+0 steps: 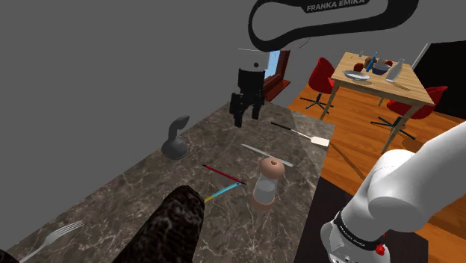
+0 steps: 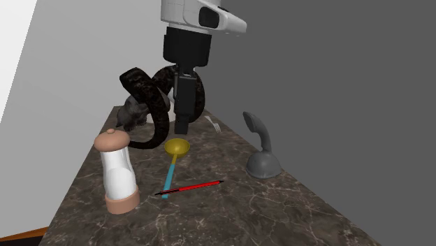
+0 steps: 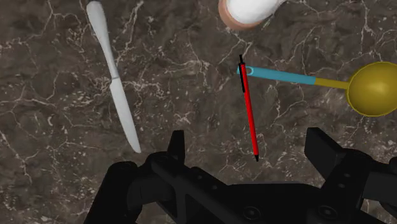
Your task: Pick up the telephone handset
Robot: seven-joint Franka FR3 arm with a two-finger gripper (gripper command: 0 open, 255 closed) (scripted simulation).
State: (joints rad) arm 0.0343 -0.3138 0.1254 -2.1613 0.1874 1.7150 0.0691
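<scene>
All-black two-finger gripper (image 3: 248,141), fingers spread wide, nothing held, above slim red pen (image 3: 250,108), curved grey telephone handset (image 1: 175,140) standing on dark marbled counter (image 1: 112,202), apart from pen.

Shoulder view, on counter (image 1: 134,179): handset (image 1: 175,139) is sitting left, apart from the rest; pen (image 1: 222,174) is lying across spoon (image 3: 374,89) handle, mid-counter; mill (image 1: 266,181) is standing just right of it, w/ knife (image 3: 124,108) lying behind.

Veined marble countertop (image 3: 51,95): dk brown, white veins
Curved grey telephone handset (image 1: 175,146): plain grey
Slim red pen (image 3: 249,108): blk tip
Yellow-bowled spoon (image 3: 372,89): blue handle
</scene>
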